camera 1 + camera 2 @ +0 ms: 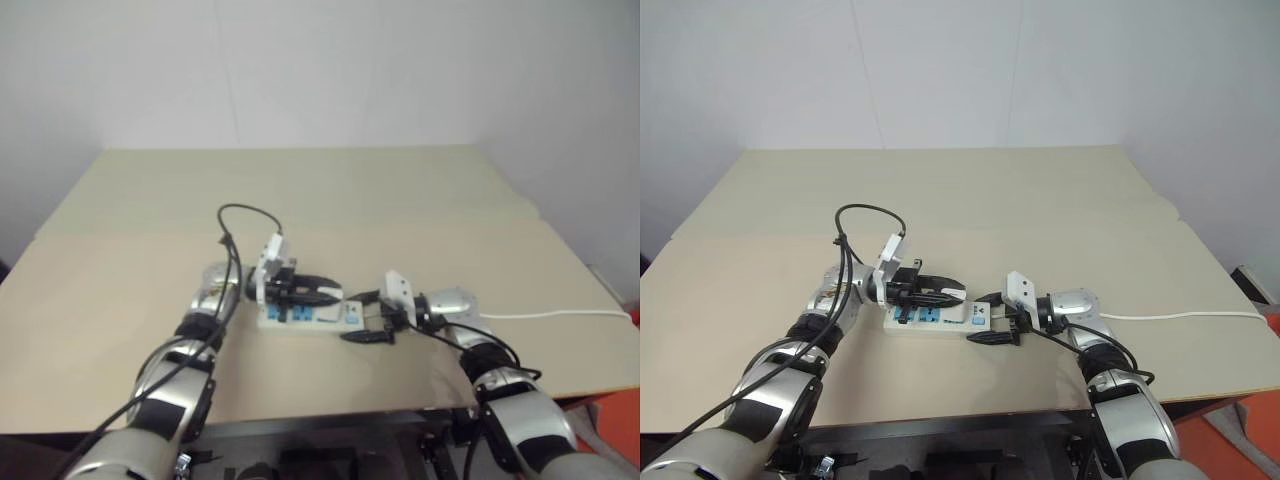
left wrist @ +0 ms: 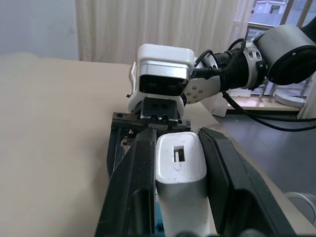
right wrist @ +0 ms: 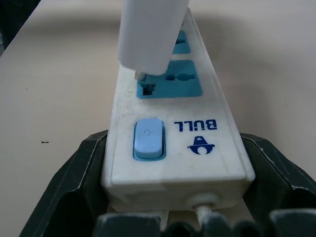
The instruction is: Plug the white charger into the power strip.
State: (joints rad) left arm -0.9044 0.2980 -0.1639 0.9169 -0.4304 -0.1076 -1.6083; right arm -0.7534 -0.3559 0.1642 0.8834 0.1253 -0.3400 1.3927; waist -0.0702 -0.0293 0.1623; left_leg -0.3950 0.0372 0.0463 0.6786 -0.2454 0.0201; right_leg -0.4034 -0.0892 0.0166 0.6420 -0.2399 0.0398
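**Inspector:** Start at the near edge of the table (image 1: 120, 300). What does the right arm have?

**Assistant:** The right gripper (image 3: 173, 207) holds the power strip (image 3: 173, 148) by its switch end. Its two black fingers (image 3: 84, 173) stand wide apart, one against each long side of the strip, clamped on it. The thin white cord (image 1: 560, 315) runs from that end across the table toward the robot's right edge.

**Inspector:** Markings on that end?

**Assistant:** A pale blue switch (image 3: 148, 138) and blue lettering beside it. Beyond the switch lies the first blue socket (image 3: 170, 81), with another behind it.

**Inspector:** And the strip's position?

**Assistant:** Flat on the table, lying crosswise between the two arms, near the front edge.

**Inspector:** The left arm?

**Assistant:** The left gripper (image 2: 177, 197) is closed tight on the white charger (image 2: 180, 170), one finger on each side of the block. It reaches in level from the robot's left, over the strip.

**Inspector:** Where is the charger relative to the sockets?

**Assistant:** In the right wrist view it stands over the socket nearest the switch, tilted slightly, with its lower end just at the socket face and a pin tip at an opening. Its body is not seated flush. How deep the pin sits I cannot tell.

**Inspector:** Farther back?

**Assistant:** A black cable (image 1: 245, 215) loops up off the left wrist; beyond it, bare tabletop and a plain wall (image 1: 320, 70).
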